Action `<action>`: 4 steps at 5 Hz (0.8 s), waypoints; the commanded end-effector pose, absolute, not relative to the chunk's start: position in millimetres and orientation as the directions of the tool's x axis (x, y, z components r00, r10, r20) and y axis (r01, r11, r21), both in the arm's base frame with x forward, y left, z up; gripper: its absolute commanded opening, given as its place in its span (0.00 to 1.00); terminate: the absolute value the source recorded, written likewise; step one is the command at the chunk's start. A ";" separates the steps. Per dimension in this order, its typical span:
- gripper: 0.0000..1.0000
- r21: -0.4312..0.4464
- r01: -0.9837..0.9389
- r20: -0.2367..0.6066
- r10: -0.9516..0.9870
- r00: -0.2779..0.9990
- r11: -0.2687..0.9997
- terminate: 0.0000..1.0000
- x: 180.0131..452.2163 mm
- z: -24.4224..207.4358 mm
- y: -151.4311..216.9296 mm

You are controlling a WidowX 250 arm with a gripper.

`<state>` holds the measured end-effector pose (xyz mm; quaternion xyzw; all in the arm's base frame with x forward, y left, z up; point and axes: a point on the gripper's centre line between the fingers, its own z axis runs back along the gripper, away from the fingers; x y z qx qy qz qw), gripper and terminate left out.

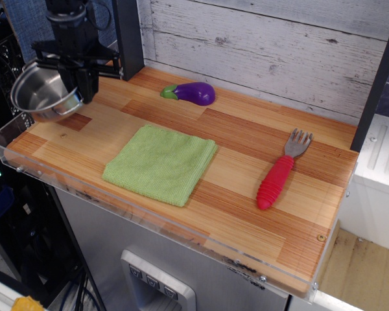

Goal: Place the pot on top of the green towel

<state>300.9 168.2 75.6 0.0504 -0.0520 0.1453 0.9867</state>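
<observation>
Pot first: a small, shiny stainless-steel round pot (44, 95) with straight sides is lifted clear of the wooden table, hanging in the air above the table's far left corner and tilted so its open mouth faces up and to the left. A black robot gripper (78, 87) comes down from the top left of the view, and its dark fingers are closed on the pot's right-hand rim, carrying it. The pot casts a soft shadow on the bare wood below.

A light green square folded towel (161, 163) with a fine ribbed weave lies flat on the striped wooden tabletop (246, 162), near the front edge and left of centre, well apart from the lifted pot and lower right of it. Nothing rests on the towel.

A glossy purple toy eggplant (190, 92) with a green stem lies near the back of the table, close to the whitewashed plank wall (266, 45). Toward the right side lies a fork with a grey metal head and a ridged red handle (281, 172), pointing away from the front edge. A clear plastic lip (26, 170) runs along the table's front and left edges.
</observation>
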 end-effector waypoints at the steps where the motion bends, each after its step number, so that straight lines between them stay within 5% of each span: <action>1: 0.00 0.029 -0.239 0.203 0.228 0.952 0.971 0.00 299.4 121.0 104.6; 4: 0.00 0.051 -0.128 0.122 0.121 0.985 0.990 0.00 296.0 84.0 38.4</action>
